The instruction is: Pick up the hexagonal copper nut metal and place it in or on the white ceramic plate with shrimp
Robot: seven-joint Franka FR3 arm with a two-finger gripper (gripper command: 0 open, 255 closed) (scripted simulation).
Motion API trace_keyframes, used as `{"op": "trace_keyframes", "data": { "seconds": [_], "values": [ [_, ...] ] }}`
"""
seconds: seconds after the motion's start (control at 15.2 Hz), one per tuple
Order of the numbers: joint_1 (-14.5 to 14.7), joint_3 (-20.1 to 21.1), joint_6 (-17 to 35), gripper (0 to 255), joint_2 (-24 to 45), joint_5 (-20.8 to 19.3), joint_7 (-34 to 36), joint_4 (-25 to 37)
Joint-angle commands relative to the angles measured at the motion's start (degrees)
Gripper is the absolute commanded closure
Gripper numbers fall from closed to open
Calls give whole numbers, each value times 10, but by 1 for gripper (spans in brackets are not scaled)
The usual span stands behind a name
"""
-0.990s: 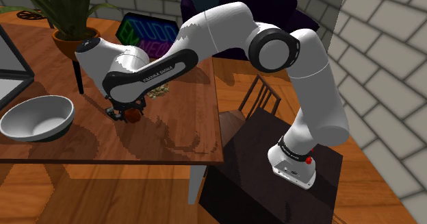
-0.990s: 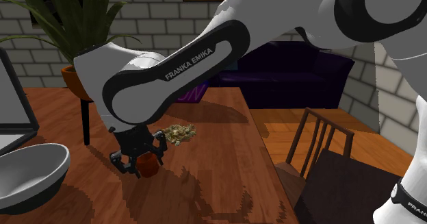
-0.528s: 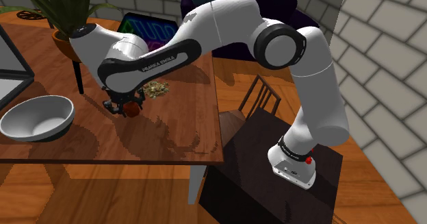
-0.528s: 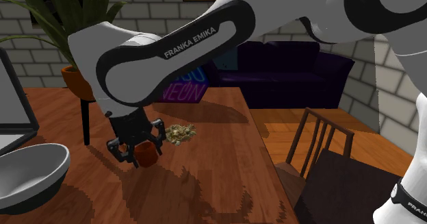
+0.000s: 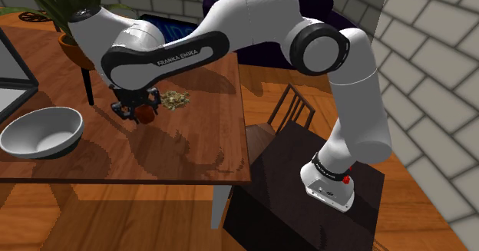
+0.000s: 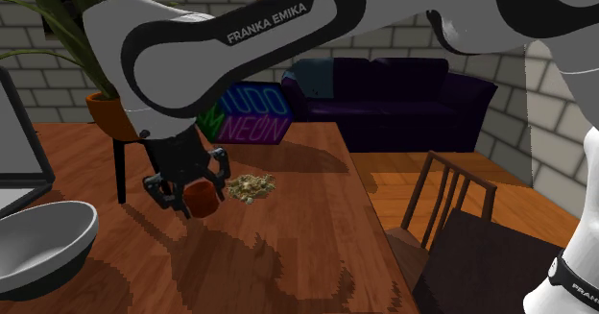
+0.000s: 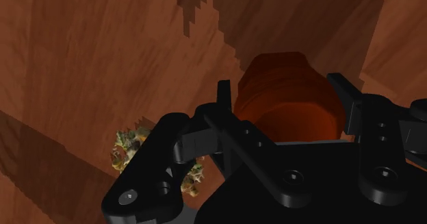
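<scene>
A brown wooden table (image 5: 192,146) fills the left half of the shoulder view, with a dark purple sofa (image 6: 403,101) behind it against a grey brick wall. The white Franka arm (image 5: 253,19) rises from its dark stand (image 5: 307,188) at the lower right, bends at a high elbow and stretches out over the table toward the shoulder view's left, with its forearm sloping down and the wrist turned so the hand points at the tabletop. A grey bowl (image 5: 42,132) sits near the table's left edge, well apart from the hand. The black gripper (image 6: 197,197) hangs a little above the wood, its two fingers partly closed and pressing on either side of the hexagonal copper nut (image 6: 203,200), a reddish-brown block. In the wrist view the nut (image 7: 287,99) sits clasped between the fingers (image 7: 224,96), with the table grain beyond it. The plate with shrimp (image 6: 250,186), seen as a small tan and green heap, lies on the table just beside the gripper, on the side toward the sofa, apart from the nut.
</scene>
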Motion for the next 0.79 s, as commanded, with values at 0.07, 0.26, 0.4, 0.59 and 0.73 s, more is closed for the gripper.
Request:
{"op": "trace_keyframes", "data": {
  "seconds": [0.07,0.26,0.4,0.59,0.73],
  "values": [
    [-19,-4,1,255,-6,1,-22,-4],
    [-47,-11,9,255,-12,2,-54,-11],
    [-64,-16,13,255,-13,2,-75,-12],
    [-89,-24,16,255,-10,2,-107,-6],
    [-105,-29,16,255,-5,2,-129,3]
  ]
}}
